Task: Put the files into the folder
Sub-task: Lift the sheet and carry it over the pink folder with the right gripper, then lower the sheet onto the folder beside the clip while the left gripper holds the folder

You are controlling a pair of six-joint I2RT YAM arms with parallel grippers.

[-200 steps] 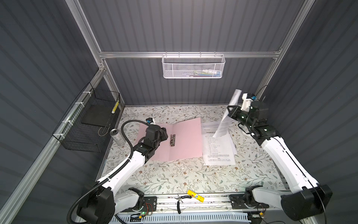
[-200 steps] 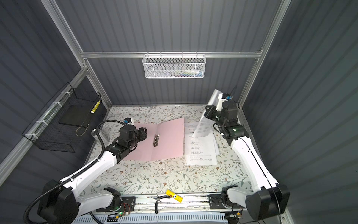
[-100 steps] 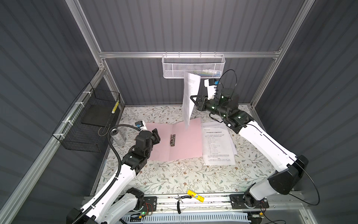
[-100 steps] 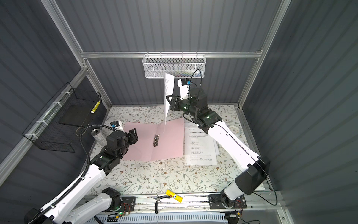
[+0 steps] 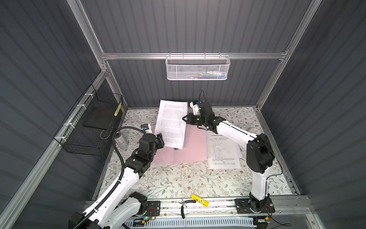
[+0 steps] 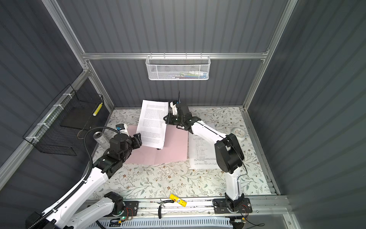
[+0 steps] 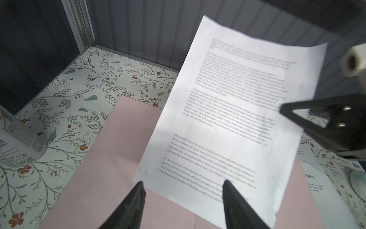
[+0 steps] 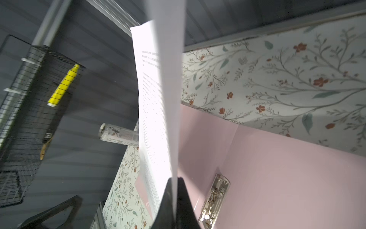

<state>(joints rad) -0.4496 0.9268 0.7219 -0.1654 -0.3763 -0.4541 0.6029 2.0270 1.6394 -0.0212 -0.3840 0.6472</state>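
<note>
At nine o'clock I see a black wire basket (image 5: 89, 126) on the grey wall. My left gripper (image 5: 160, 138) is released, jaws apart, over the floral tabletop (image 5: 178, 178). The pink folder (image 5: 190, 150) lies open at centre. My right gripper (image 5: 185, 119) pinches one sheet (image 5: 171, 123) above it. Other files (image 5: 222, 152) lie at three o'clock.

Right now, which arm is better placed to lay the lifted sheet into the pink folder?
Right. The right claw is shut on the sheet over the open folder; the left claw is open, empty.

Sheet (image 6: 153, 125) in right pincer (image 6: 164, 118) over folder (image 6: 174, 147)
</note>
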